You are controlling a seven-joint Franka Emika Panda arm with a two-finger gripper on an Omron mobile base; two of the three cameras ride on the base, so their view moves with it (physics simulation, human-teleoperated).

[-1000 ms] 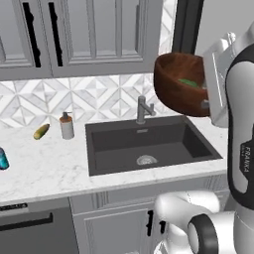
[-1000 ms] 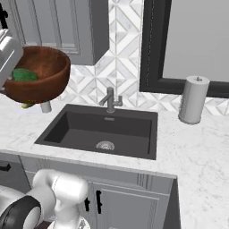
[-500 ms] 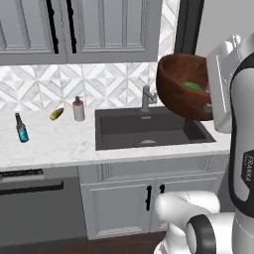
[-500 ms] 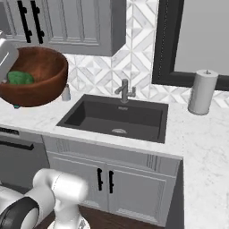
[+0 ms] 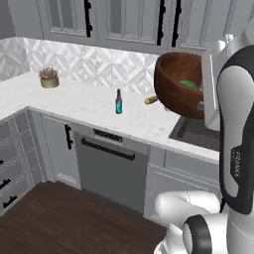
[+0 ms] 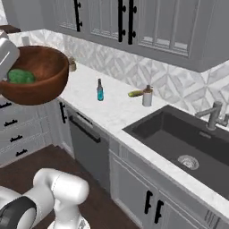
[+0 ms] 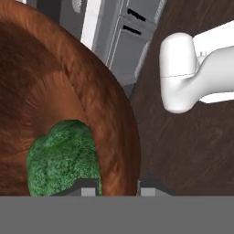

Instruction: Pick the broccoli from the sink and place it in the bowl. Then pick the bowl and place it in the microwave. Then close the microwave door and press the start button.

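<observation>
Both base views flank the counter [image 5: 89, 106], facing forward.

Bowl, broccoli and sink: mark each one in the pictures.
bowl [image 6: 38, 85], right base view, on its outer wall.
broccoli [image 7: 61, 155], hand view, on the floret's top.
sink [image 6: 179, 145], right base view, on the basin floor.
</observation>
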